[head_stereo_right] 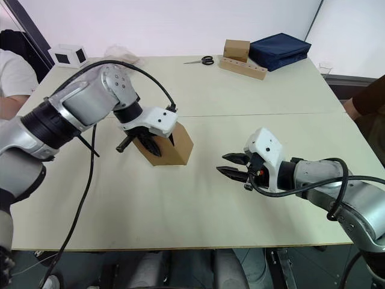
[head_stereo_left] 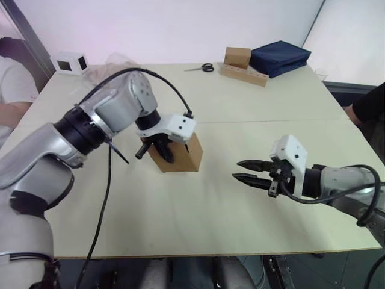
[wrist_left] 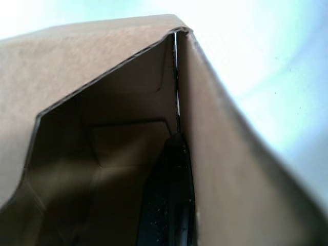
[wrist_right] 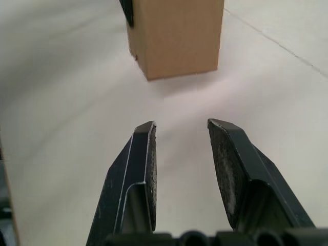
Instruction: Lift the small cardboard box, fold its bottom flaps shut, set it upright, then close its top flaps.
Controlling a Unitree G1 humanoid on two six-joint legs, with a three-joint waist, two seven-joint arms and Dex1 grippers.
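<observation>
A pale table [head_stereo_left: 240, 198] fills the frame, white walls behind. Mid-left is the plain brown box [head_stereo_left: 187, 158], tilted, one end open. The left gripper [head_stereo_left: 157, 149] pinches its wall, one finger [wrist_left: 171, 195] inside. Lower right, the right gripper [head_stereo_left: 242, 170] hovers with fingers apart, near the box.

Small plain brown cardboard box [head_stereo_left: 183, 155], tilted above the table, one end open.
</observation>
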